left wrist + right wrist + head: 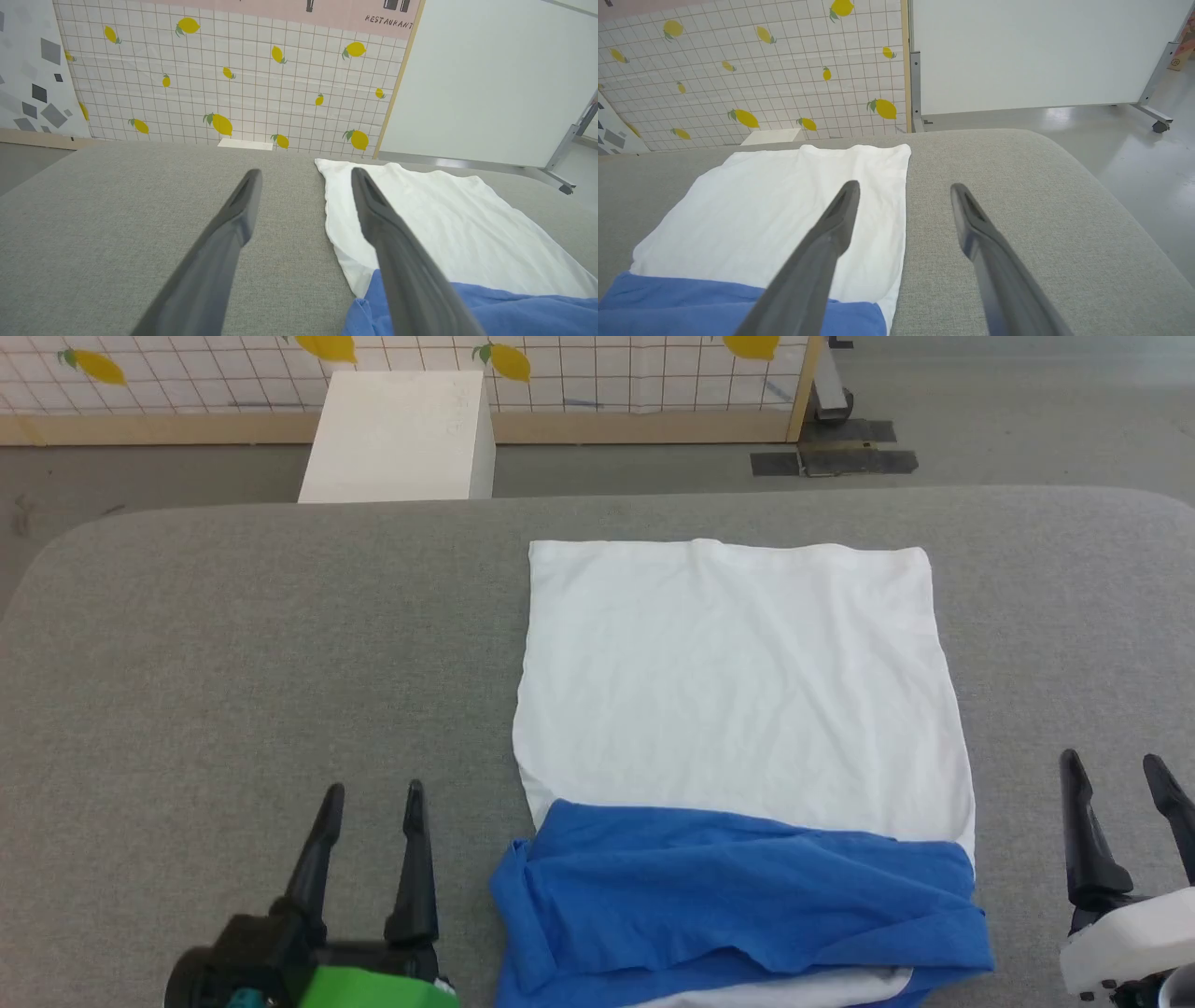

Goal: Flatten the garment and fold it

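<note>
**Both grippers open and empty, one on each side of the shirt**

The grey padded table (233,644) takes up most of the space in front of the robot. On it, a little to the robot's right of centre, lies the garment (738,681). Its white body is spread flat in a rough rectangle with only light creases. The blue sleeves (747,896) are bunched across its near end, rumpled and overlapping on top of the white cloth.

The left gripper (373,787) hovers well above the near edge of the table. It is just beside the left end of the sleeves with a gap between, and its fingers point away across the table. The right gripper (1109,758) is near the garment's right edge, over bare table, pointing the same way. Both have their fingers spread wide with nothing between them.
</note>
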Robot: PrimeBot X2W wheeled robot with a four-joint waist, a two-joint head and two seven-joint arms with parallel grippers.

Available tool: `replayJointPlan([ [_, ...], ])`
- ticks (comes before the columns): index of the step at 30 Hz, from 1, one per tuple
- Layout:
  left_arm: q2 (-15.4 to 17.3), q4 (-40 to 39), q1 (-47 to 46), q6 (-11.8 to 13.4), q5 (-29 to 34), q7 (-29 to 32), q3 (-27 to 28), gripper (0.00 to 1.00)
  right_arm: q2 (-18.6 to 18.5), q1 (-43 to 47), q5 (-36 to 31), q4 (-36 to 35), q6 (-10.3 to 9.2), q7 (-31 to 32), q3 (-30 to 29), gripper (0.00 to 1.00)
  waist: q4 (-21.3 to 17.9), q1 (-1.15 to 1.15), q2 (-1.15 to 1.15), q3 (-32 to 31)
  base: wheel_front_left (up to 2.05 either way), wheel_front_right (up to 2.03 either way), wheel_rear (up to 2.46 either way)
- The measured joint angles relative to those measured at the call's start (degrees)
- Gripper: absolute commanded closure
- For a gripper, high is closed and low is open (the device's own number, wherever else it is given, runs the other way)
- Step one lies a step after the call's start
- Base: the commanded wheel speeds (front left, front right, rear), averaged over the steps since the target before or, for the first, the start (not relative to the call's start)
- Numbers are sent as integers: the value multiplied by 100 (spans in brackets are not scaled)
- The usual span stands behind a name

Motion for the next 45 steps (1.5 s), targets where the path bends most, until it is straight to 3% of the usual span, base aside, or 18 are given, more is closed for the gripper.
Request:
replayJointPlan([
  [2,49,-68,-120,-62,-3,44,23,0,2,4,11,-25,1,-42,1,0,-11,0,0,36,0,0,0],
  [5,402,-213,-697,-274,97,417,37,0,4,3,25,-93,1,-78,12,0,-7,0,0,136,0,0,0],
  [12,1187,-254,-3064,-1015,112,1944,166,0,8,-208,5,-332,1,-68,247,0,13,0,0,586,0,0,0],
  [16,1315,229,-4599,-1396,-21,2754,167,0,9,-441,20,-435,1,-69,335,0,-11,0,0,970,0,0,0],
  [22,1190,1388,-6261,-1671,-246,3571,9,0,9,-701,43,-528,1,-138,447,0,-98,0,0,1581,0,0,0],
  [33,1003,2716,-7303,-1909,-404,4543,-415,0,10,-1101,47,-610,1,-222,589,0,-421,1,0,2634,0,0,0],
  [45,1065,3210,-7243,-1789,-570,5147,-566,0,-16,-1367,122,-430,1,-323,628,0,-835,1,0,3460,0,0,0],
])
